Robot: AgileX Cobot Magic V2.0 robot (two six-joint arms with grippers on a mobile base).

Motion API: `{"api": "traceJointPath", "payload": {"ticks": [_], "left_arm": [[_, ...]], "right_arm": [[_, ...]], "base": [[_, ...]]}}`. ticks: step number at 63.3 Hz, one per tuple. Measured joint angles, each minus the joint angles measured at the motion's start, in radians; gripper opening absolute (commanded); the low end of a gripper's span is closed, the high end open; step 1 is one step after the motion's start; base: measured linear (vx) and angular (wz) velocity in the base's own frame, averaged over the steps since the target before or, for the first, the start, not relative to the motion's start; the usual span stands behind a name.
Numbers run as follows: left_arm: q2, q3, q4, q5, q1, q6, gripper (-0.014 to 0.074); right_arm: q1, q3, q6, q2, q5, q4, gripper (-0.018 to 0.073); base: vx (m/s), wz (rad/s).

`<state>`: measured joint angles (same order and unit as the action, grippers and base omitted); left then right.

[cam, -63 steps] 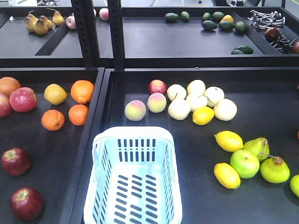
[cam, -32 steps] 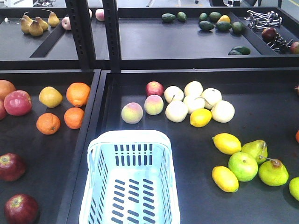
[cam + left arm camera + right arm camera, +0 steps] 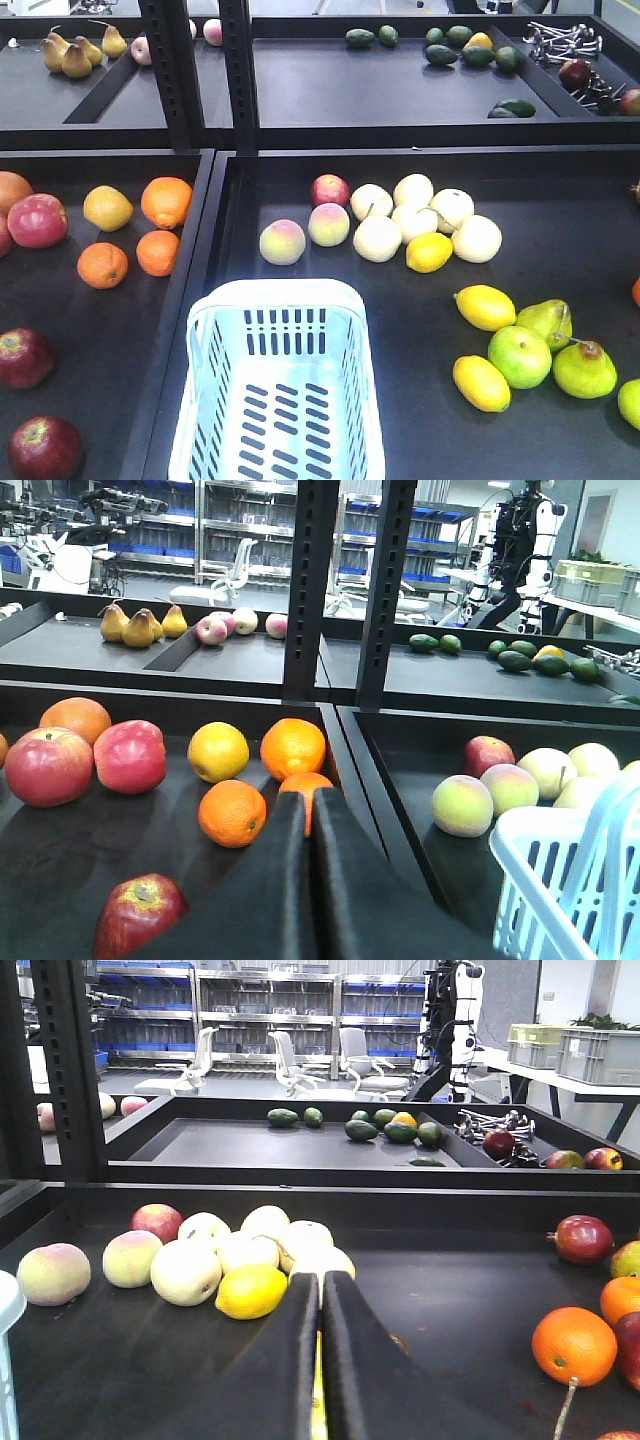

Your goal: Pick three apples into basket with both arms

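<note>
Right before each wrist camera, the left gripper (image 3: 311, 810) and the right gripper (image 3: 321, 1285) have their fingers pressed together on nothing. Both are held low over the trays, apparently poised before any reach. Just beyond, the basket (image 3: 280, 291) sits empty at the near middle, where either arm could drop fruit into it. In the left tray (image 3: 100, 330), on the left arm's side, lie the nearer apple (image 3: 42, 447) and the farther apple (image 3: 23, 357). A dark red fruit (image 3: 583, 1239) far right may be the third. Farther back, the oranges (image 3: 167, 201) are well apart from both. Against a second ago, the whole scene sits unchanged in the front view, and the fruit keeps its places.
</note>
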<state>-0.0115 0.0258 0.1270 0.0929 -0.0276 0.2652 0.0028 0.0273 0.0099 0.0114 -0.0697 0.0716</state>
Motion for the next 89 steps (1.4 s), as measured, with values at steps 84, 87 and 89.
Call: {"api": "traceJointPath", "payload": {"ticks": [84,87,89], "left_arm": [[0.433,-0.691,-0.005,0.507,0.0,-0.054,-0.0006],[0.508,-0.766,-0.005,0.559,0.0,-0.103,-0.0006],[0.548,-0.806,-0.005,0.594,0.0,-0.138,-0.0006]], "right_arm": [[0.0,0.0,0.0,0.0,0.001,0.0,-0.0009],[0.0,0.0,0.0,0.0,0.001,0.0,-0.0009],[0.0,0.0,0.0,0.0,0.001,0.0,-0.0009]], "base": [[0.0,0.0],[0.0,0.0],[0.0,0.0]]}}
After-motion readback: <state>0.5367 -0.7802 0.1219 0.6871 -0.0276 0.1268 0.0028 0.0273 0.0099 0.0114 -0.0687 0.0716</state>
